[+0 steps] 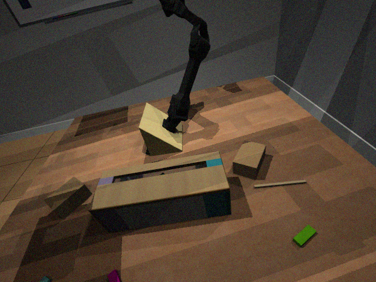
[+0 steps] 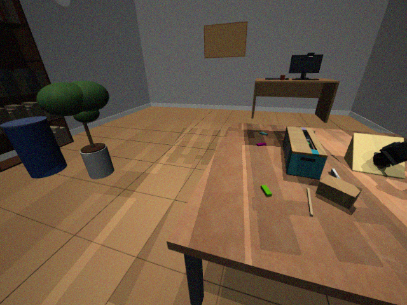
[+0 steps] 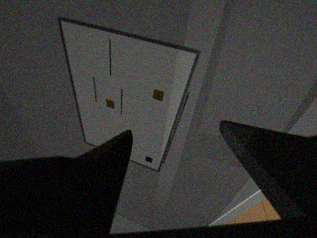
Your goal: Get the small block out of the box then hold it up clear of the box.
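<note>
wrist footage is showing only wall and a whiteboard (image 3: 129, 94) between the released, empty fingers, while overhead the arm's base is sitting at a yellow wedge (image 1: 157, 133) behind the box (image 1: 164, 185), whose block is staying hidden, with bare table (image 2: 262, 229) lying beyond.
</note>
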Tool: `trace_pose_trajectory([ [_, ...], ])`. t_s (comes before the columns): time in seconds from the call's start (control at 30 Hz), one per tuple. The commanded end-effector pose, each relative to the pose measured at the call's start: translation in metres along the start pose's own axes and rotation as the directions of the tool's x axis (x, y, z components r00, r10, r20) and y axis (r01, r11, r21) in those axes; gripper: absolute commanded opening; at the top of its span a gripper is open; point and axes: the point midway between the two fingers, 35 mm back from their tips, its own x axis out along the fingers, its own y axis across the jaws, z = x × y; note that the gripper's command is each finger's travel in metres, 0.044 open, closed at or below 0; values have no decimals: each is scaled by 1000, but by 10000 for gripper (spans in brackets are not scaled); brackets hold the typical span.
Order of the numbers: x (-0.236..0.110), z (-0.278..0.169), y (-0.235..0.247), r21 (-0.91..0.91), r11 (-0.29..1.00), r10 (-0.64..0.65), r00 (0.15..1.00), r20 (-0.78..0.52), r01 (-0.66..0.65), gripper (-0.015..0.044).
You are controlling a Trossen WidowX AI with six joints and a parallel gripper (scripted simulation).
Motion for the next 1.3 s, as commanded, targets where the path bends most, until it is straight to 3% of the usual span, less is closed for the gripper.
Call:
trace_pose_trajectory([
  [0.0,0,-1,1,-3,1000,2,1000,-3,-2,400],
  [0.13,-5,-29,23,-81,996,40,996,-82,-46,400],
  [0.3,-27,-97,75,-254,947,126,953,-274,-199,400],
  [0.53,-77,-195,137,-457,741,212,816,-537,-493,400],
  [0.77,-155,-283,186,-493,393,252,606,-754,-777,400],
  [0.93,-223,-336,210,-418,91,243,427,-871,-904,400],
  [1.1,-301,-382,222,-275,-229,195,233,-953,-934,400],
  [1.27,-378,-416,220,-96,-516,103,49,-993,-851,400],
])
